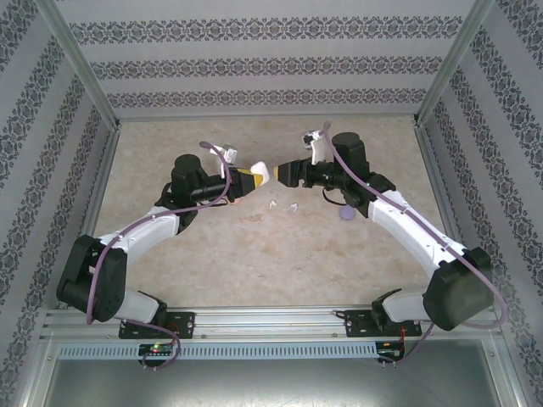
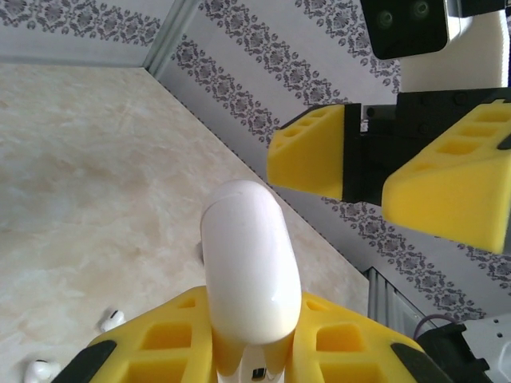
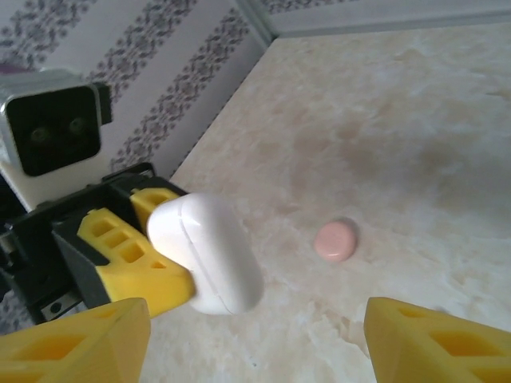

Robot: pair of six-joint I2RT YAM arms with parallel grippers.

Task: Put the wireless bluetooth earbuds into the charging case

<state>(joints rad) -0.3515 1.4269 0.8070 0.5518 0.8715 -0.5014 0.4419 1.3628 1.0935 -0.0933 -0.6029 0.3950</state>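
I see left gripper (image 1: 251, 177) clamped on white charging case (image 1: 263, 174), lid closed, held off table (image 1: 212, 254) at centre of top view. Right gripper (image 1: 285, 173) faces it, jaws apart, near case, not touching. Two white earbuds (image 1: 272, 203) lie on table just below case. Pink case (image 3: 335, 240) flat on table, mid-frame in right wrist view.

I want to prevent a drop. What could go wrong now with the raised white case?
The left fingers pinch the glossy white rounded case only at one end; a push from the open right fingers may twist it loose.
Its lid looks shut, so the small white earbuds cannot enter yet.
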